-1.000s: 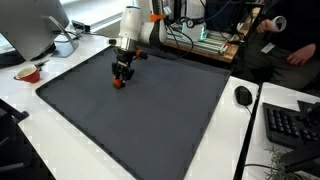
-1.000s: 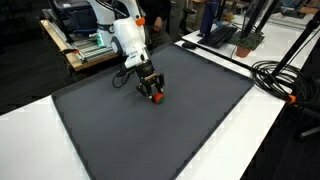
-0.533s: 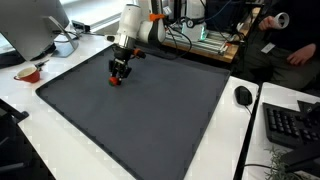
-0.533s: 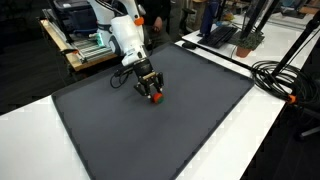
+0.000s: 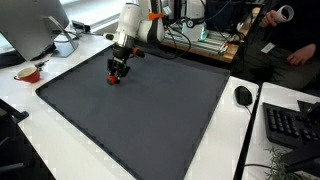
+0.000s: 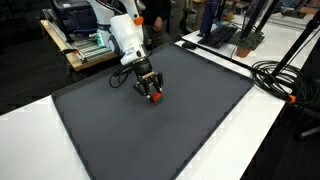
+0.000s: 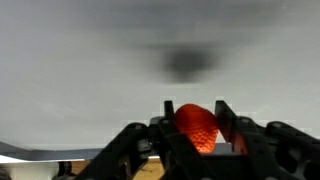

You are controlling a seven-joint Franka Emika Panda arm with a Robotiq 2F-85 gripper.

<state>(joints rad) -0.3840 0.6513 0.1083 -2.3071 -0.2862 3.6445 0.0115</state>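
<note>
A small red-orange strawberry-like object (image 7: 195, 126) sits between my gripper's two black fingers in the wrist view. My gripper (image 5: 117, 77) is shut on it and holds it just above the dark grey mat (image 5: 150, 110), near the mat's far left part. In both exterior views the red object shows at the fingertips (image 6: 155, 97). A dark shadow lies on the mat (image 7: 188, 62) in the wrist view.
A red cup (image 5: 29, 72) stands on the white table beside the mat. A mouse (image 5: 243, 96) and keyboard (image 5: 290, 125) lie at the other side. A person (image 5: 285, 40) sits behind. Cables (image 6: 285, 80) run along the table.
My gripper with the red object has shifted slightly toward the mat's far left; otherwise nothing has changed.
</note>
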